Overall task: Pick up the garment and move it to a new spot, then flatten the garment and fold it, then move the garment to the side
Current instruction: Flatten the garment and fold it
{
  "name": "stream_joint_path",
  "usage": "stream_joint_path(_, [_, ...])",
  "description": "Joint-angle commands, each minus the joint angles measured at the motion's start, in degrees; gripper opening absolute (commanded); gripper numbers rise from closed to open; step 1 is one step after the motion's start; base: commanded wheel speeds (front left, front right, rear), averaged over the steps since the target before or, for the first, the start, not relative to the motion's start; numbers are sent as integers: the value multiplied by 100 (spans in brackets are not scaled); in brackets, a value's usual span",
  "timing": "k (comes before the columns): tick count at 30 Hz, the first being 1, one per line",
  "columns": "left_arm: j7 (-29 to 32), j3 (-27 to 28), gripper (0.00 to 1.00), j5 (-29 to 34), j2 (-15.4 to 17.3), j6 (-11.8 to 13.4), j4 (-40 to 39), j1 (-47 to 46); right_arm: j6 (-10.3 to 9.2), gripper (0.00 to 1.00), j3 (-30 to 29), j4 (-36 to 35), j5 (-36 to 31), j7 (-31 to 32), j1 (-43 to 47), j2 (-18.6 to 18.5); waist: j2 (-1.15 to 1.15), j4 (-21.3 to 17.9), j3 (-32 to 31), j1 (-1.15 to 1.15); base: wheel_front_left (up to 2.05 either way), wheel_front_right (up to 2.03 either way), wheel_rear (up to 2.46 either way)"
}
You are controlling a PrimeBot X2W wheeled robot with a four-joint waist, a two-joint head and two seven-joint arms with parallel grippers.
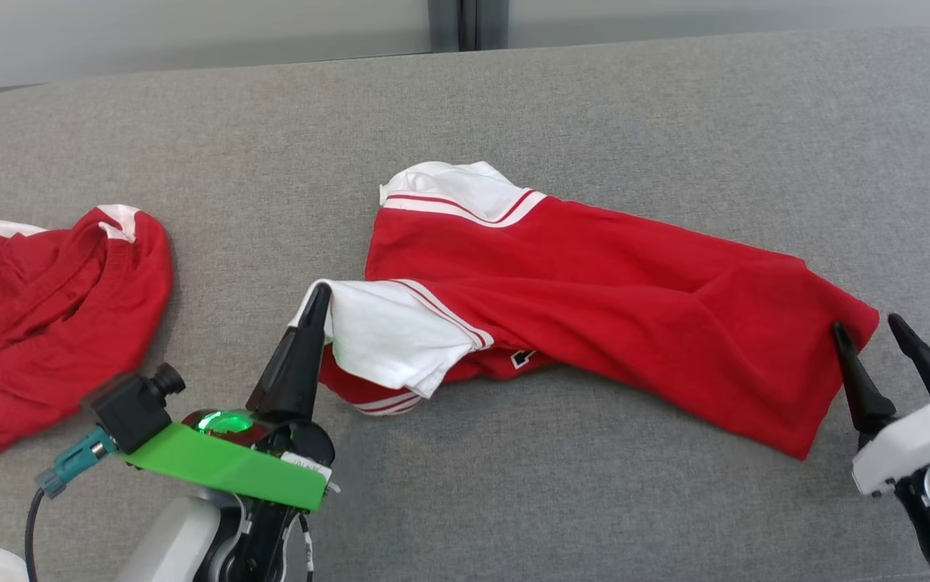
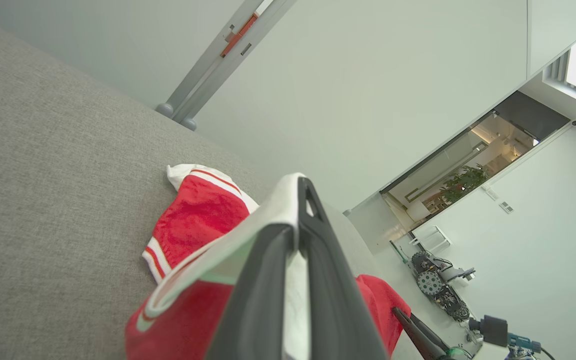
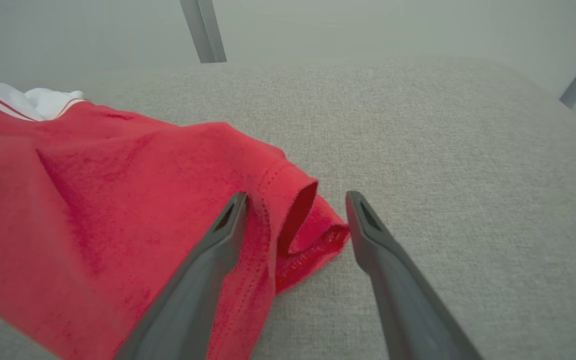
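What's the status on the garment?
Left end effector shut on garment sleeve. Right end effector open at its hem corner. Second red garment left, apart.

Left gripper (image 1: 317,301): dark tapered fingers (image 1: 291,364), green plate (image 1: 222,465), black camera (image 1: 132,406), teal plug (image 1: 73,469). Right gripper (image 1: 866,325): white housing (image 1: 909,444).

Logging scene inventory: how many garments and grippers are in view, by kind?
Red-and-white garments: 2 (centre garment, crumpled garment at left)
Grippers: 2 (left gripper, right gripper)
Total: 4
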Motion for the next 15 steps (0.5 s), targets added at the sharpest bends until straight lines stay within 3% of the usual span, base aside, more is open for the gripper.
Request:
stream_joint_path(1, [-13,155,0,150,-121,-16,-5,24,-5,100,-198,-185,-225,-61,340,138,0,33,82,0,0,0,0])
stream_joint_path(5, [-16,423,0,417,-305,-16,-18,129,-7,100,-523,-878,-655,-106,1188,443,0,-35,139,0,0,0,0])
stream_joint_path(9, [-17,535,0,560,-363,-16,1,156,-6,100,-361,-1517,-802,-98,1763,674,0,-103,184,0,0,0,0])
stream_joint_path(15, [-16,565,0,659,-343,-16,37,104,-6,100,-80,-1584,-902,37,2029,757,0,-122,206,0,0,0,0])
